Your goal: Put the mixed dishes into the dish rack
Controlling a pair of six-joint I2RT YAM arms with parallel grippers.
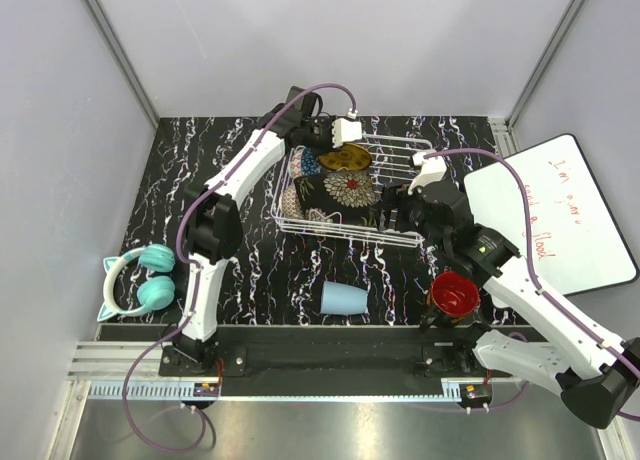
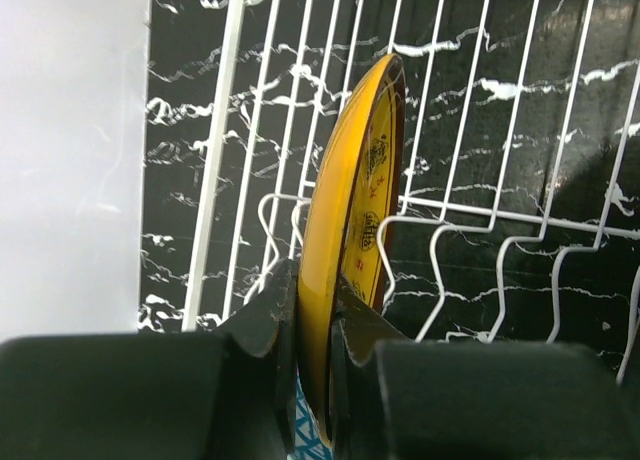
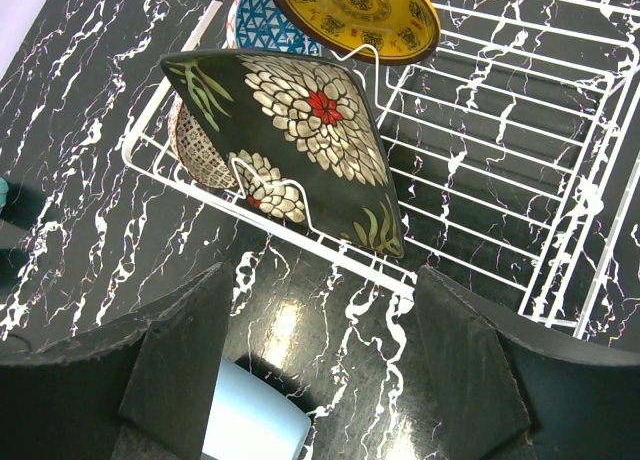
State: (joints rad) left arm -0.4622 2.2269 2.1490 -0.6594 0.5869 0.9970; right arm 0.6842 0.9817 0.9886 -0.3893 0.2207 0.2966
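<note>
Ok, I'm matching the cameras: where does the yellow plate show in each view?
Top external: yellow plate at the dish rack's far side.
Left wrist: centre, edge-on, clamped by left gripper.
Right wrist: top edge, behind black plate.
Shared landmark: the rack's white wires.

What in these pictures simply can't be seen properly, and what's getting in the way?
The beige patterned bowl: right wrist view, mostly behind the black square plate.
The yellow plate: left wrist view, lower rim buried in the left gripper.
The light-blue cup: right wrist view, cut off by the bottom edge.
The whiteboard: top view, handwriting too small to read.
The mug: top view, only the red inside and part of the dark outside show.
</note>
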